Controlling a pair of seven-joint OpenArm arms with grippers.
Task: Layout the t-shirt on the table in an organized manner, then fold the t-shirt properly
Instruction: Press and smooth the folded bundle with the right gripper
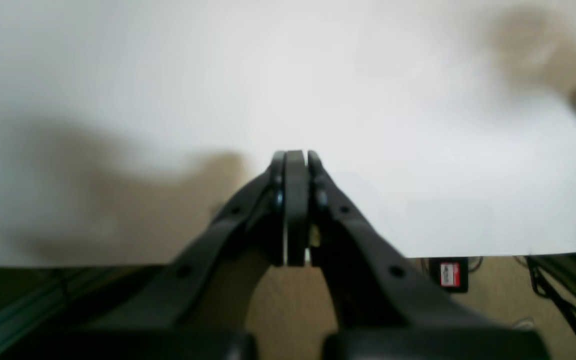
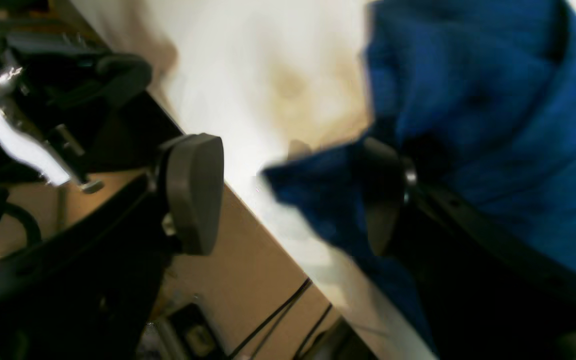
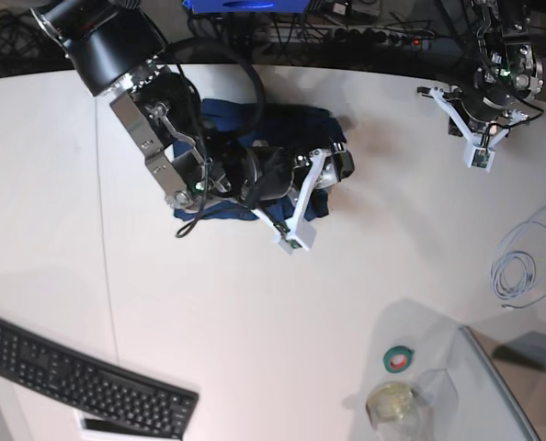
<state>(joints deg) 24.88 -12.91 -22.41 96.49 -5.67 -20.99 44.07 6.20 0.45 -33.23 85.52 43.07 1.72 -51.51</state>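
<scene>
The t-shirt (image 3: 255,138) lies bunched near the far edge of the table (image 3: 255,312). The right gripper (image 2: 288,195) sits over it with jaws spread wide, one pad (image 2: 380,195) apparently touching the cloth. The left gripper (image 1: 295,157) is closed and empty near the far right corner.

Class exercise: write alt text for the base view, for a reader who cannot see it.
One robot arm bends low over a crumpled navy t-shirt on a white table; the other arm waits at the table's far edge. A black keyboard lies near the front corner.
</scene>
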